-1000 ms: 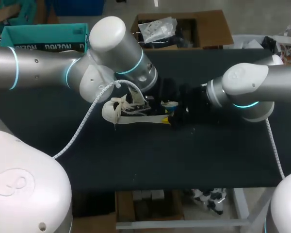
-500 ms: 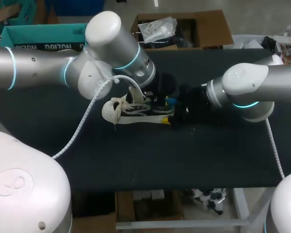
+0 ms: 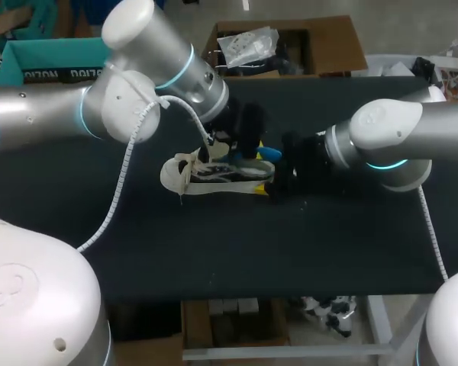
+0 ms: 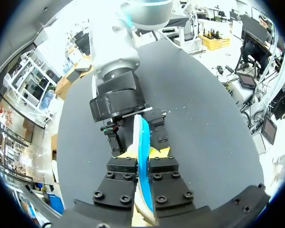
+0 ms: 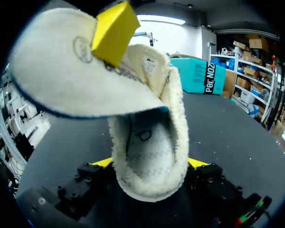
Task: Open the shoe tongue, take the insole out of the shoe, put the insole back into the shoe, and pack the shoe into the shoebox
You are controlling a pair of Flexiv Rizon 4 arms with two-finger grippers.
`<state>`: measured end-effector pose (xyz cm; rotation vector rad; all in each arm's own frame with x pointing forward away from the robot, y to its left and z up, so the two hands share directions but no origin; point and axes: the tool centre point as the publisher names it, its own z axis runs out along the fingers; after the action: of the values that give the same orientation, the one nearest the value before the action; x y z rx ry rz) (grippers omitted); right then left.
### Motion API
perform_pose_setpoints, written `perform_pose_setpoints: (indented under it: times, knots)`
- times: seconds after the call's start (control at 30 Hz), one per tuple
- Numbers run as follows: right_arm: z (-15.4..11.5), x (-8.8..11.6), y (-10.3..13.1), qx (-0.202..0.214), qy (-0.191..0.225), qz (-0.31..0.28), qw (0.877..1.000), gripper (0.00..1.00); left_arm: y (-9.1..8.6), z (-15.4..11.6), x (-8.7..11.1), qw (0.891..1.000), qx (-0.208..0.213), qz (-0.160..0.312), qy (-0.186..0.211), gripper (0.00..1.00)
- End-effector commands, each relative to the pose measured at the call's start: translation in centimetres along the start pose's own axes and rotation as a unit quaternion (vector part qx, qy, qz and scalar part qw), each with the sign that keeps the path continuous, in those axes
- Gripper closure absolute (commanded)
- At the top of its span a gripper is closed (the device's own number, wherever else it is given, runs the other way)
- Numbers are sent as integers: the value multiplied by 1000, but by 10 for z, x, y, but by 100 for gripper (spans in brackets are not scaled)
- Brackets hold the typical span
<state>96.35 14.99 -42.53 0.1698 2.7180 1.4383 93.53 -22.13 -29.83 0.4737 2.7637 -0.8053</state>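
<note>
The shoe (image 3: 214, 174) lies on its sole near the middle of the black counter (image 3: 214, 252), with the toe to the left and the heel to the right. The right arm (image 3: 397, 141) comes in from the right, and its jaws stand at a middle width, pressing the heel from two sides; in the right wrist view one yellow tip shows at each side of the fleece-lined opening. The left arm (image 3: 137, 76) reaches over the far side of the shoe. Its jaws are narrow and hold the insole (image 4: 140, 133) by its edge, so that the thin white and blue piece stands between the two fingers. The insole is lifted above the opening of the shoe, and one yellow fingertip (image 5: 115, 32) of the left arm lies on its pale upper face. The teal shoebox (image 3: 61, 57) stands at the far left, well apart from the shoe.
</note>
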Motion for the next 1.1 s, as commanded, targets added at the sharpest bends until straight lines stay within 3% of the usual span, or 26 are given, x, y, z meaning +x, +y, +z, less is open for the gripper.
perform_pose_setpoints:
  times: [0.03, 0.17, 0.2, 0.23, 0.27, 0.5, 0.83, 0.93, 1.1]
  knots:
    - [4, -1, -6, -3, 1, -1, 1000, 100, -3, -28, -1, 998, 61, 12, 20, 100]
    - [1, -1, -4, -7, 1, -1, 1000, 100, -17, -41, -4, 993, 106, 23, 36, 100]
    - [-1, -1, -5, -8, 0, 1, 1000, 84, -21, -44, -4, 992, 117, 25, 38, 100]
    - [-2, 0, -5, -11, 0, 1, 1000, 56, -24, -47, -4, 989, 134, 32, 47, 100]
    - [-4, 1, -5, -12, -2, 4, 1000, 0, -28, -50, -5, 987, 145, 37, 52, 100]
    - [-25, 13, -13, -7, -16, 21, 1000, 0, -60, -67, -5, 966, 233, 74, 86, 100]
    - [-83, 24, -12, 42, -33, 27, 998, 0, -106, -92, -6, 926, 333, 132, 119, 100]
    - [-96, 23, -8, 55, -31, 22, 998, 0, -116, -103, -13, 911, 365, 127, 144, 100]
    - [-116, 16, 7, 97, -17, 10, 995, 0, -116, -103, -13, 911, 365, 127, 144, 100]
